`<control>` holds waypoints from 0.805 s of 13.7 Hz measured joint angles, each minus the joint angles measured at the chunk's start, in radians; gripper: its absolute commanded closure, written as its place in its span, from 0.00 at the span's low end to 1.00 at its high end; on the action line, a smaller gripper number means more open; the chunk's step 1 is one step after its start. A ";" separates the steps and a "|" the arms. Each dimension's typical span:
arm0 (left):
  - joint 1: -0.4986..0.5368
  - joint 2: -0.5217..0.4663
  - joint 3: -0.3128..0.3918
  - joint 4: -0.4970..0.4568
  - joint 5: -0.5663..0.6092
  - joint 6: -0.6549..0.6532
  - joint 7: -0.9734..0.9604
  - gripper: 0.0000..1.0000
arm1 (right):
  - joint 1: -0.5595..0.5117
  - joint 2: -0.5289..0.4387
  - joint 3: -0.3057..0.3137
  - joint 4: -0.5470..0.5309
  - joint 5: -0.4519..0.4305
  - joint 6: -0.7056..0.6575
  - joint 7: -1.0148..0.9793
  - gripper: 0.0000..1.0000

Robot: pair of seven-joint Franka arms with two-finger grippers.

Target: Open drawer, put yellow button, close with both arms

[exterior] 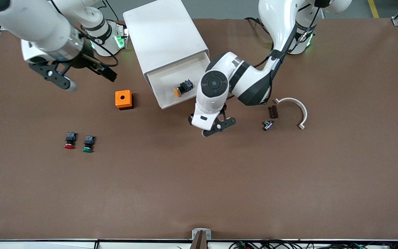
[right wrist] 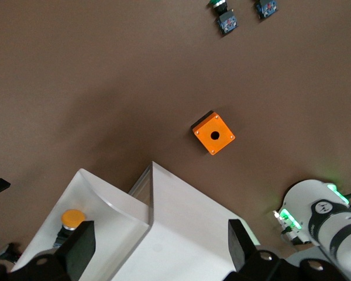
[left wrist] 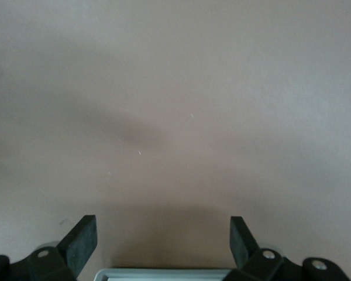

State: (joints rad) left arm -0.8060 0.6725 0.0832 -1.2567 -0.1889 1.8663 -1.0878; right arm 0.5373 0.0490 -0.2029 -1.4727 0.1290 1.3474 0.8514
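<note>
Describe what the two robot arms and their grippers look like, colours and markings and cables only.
Both arms are glossy white with dark grey or black joint bands. The left arm has a round black cap and black cable along it. The right arm has a silver wrist ring. Both bases glow green. The left gripper and right gripper are black, two-fingered.

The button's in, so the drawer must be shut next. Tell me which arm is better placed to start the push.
Left. Its open hand hangs low just in front of the open drawer; the yellow button lies inside. The right hand is open, up beside the cabinet.
</note>
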 measured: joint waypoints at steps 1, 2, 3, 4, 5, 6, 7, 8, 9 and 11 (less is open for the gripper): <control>-0.018 0.000 0.000 -0.002 0.000 0.000 0.000 0.00 | -0.039 -0.016 -0.001 -0.014 -0.002 -0.004 -0.084 0.00; -0.038 0.000 0.000 -0.005 0.000 0.000 -0.005 0.00 | -0.081 -0.032 -0.001 -0.031 -0.004 -0.005 -0.167 0.00; -0.058 0.001 0.000 -0.008 0.000 0.000 -0.020 0.00 | -0.119 -0.048 -0.002 -0.049 -0.013 -0.005 -0.243 0.00; -0.078 0.001 0.000 -0.011 0.000 0.000 -0.043 0.00 | -0.150 -0.065 -0.002 -0.066 -0.029 -0.005 -0.314 0.00; -0.099 0.001 0.000 -0.014 0.000 0.000 -0.067 0.00 | -0.178 -0.083 -0.003 -0.083 -0.047 -0.005 -0.382 0.00; -0.119 0.001 0.000 -0.018 0.001 0.000 -0.088 0.00 | -0.202 -0.101 -0.003 -0.099 -0.063 -0.005 -0.447 0.00; -0.138 0.002 0.000 -0.023 0.001 0.000 -0.103 0.00 | -0.228 -0.120 -0.002 -0.113 -0.079 -0.005 -0.515 0.00; -0.154 0.002 0.001 -0.029 0.002 0.000 -0.118 0.00 | -0.259 -0.136 -0.002 -0.127 -0.089 -0.005 -0.581 0.00; -0.168 0.002 0.000 -0.034 0.002 0.000 -0.135 0.00 | -0.294 -0.152 -0.002 -0.140 -0.092 -0.004 -0.644 0.00; -0.196 0.002 0.000 -0.048 0.002 0.000 -0.167 0.00 | -0.360 -0.179 -0.003 -0.175 -0.095 0.013 -0.743 0.00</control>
State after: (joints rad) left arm -1.0020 0.6747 0.0833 -1.3044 -0.1871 1.8662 -1.2546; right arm 0.1777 -0.1295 -0.2059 -1.6473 0.0342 1.3608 0.1089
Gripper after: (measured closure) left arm 0.000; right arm 0.000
